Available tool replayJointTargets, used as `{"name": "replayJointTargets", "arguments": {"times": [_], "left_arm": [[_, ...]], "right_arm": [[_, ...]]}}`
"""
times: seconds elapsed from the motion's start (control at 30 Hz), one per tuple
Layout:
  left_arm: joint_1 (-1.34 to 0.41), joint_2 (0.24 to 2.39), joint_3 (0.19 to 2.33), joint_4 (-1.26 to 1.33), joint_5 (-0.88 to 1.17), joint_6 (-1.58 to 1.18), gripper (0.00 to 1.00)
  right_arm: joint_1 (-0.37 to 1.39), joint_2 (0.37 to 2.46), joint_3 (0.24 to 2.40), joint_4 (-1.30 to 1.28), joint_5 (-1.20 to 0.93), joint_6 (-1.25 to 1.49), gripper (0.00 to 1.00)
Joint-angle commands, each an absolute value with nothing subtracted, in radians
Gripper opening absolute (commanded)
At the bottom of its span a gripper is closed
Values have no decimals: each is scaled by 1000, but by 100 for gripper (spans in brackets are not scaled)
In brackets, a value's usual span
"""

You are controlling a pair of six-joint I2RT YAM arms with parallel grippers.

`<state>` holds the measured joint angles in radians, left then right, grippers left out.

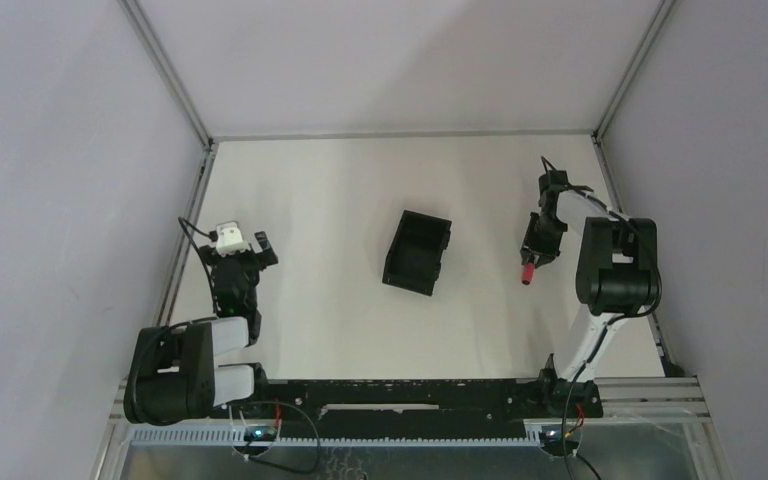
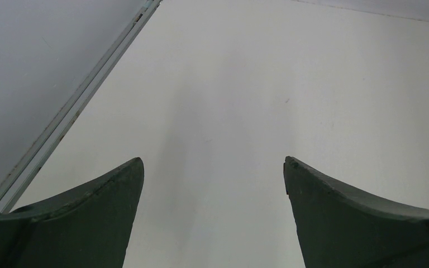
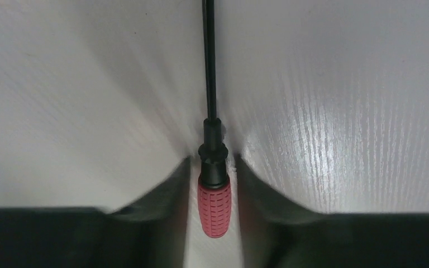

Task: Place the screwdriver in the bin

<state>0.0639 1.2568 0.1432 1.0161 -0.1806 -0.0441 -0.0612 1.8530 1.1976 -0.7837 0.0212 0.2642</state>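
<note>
Hanging low over the bare table [image 1: 340, 190] at the far left, close to the metal rail [image 2: 78, 106] along that edge: the left gripper [image 2: 213, 162]. Holding its fingers [image 2: 89, 223] spread wide, gripping nothing, with only white surface showing in the gap.

Standing further right, about mid-table: the bin [image 1: 417, 252], black, open top facing up, turned at a slant to the table's edges, well apart from both grippers.

Lying right of the bin, outside it and flat on the table: the screwdriver [image 3: 214, 204]. Pointing its thin dark shaft toward the far edge and its red handle toward the arms' bases, with the handle's end poking out from under the gripper in the top view.

Reaching down over it at the right: the right gripper [image 3: 213, 160]. Straddling the handle with its fingers [image 3: 156, 201] set narrowly apart, one on each side, just beside the red grip and the black collar. Leaving a thin strip of table showing on either side of the handle, so flanking it closely but not pinching it.
</note>
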Motion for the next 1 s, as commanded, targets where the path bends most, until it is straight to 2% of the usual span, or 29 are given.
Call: {"name": "replayJointTargets", "arguments": {"times": [0.0, 0.1, 0.13, 0.3, 0.37, 0.47, 0.73, 0.97], "left_arm": [[58, 1258, 193, 1058, -183, -26, 100], [58, 1258, 192, 1058, -183, -26, 100], [58, 1259, 192, 1058, -184, -26, 100], [58, 1259, 192, 1058, -183, -26, 100], [58, 1259, 192, 1058, -183, -26, 100], [58, 1259, 192, 1058, -184, -26, 100], [58, 1258, 192, 1059, -184, -26, 100], [58, 1259, 191, 1059, -183, -26, 100]], "right_arm": [[-59, 1895, 1180, -698, -2, 268, 30], [-58, 1845, 1204, -739, -7, 266, 2], [-58, 1821, 1228, -773, -5, 263, 0], [-54, 1770, 1462, -1096, -65, 220, 0], [-42, 1762, 1554, -1238, -19, 215, 0], [-33, 1716, 1641, -1322, 39, 246, 0], [29, 1657, 1680, -1339, 20, 337, 1], [295, 1746, 1732, -1249, -30, 418, 0]]}}
